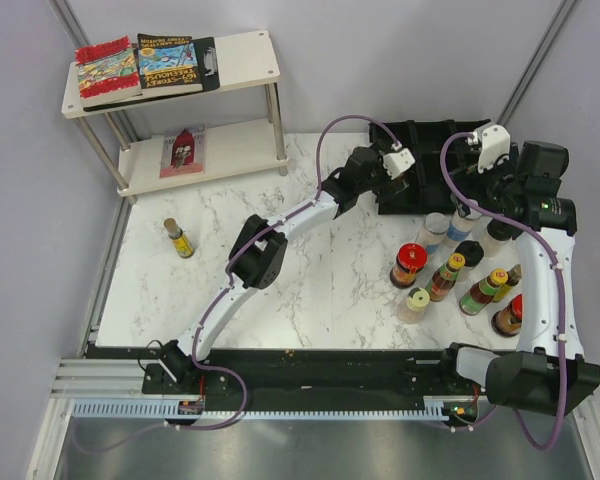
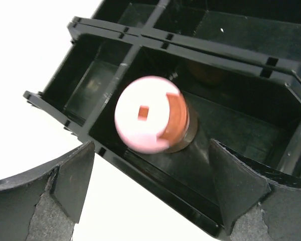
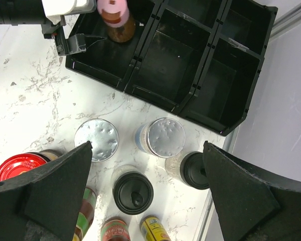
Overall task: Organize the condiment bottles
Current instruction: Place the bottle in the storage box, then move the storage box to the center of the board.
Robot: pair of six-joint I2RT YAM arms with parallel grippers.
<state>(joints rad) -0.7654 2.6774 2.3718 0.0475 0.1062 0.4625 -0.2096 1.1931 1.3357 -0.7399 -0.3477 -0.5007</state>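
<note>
A pink-capped bottle (image 2: 146, 114) stands upright in an end compartment of the black tray (image 2: 251, 130). My left gripper (image 2: 155, 188) hangs open just above it, its fingers apart on either side and touching nothing. The right wrist view shows the same bottle (image 3: 115, 17) beside the left gripper (image 3: 72, 42). My right gripper (image 3: 148, 188) is open over the cluster of condiment bottles: two silver-lidded jars (image 3: 96, 139) (image 3: 163, 136) and two black-capped ones (image 3: 133, 193) (image 3: 195, 170). More bottles (image 1: 450, 272) stand in front of the tray (image 1: 430, 135). One bottle (image 1: 178, 238) stands alone at the left.
The tray's other compartments (image 3: 175, 55) hold nothing that I can see. A two-tier white shelf (image 1: 245, 55) with colourful books (image 1: 140, 65) stands at the back left. The table's right edge and a grey wall (image 3: 286, 125) run close beside the bottle cluster.
</note>
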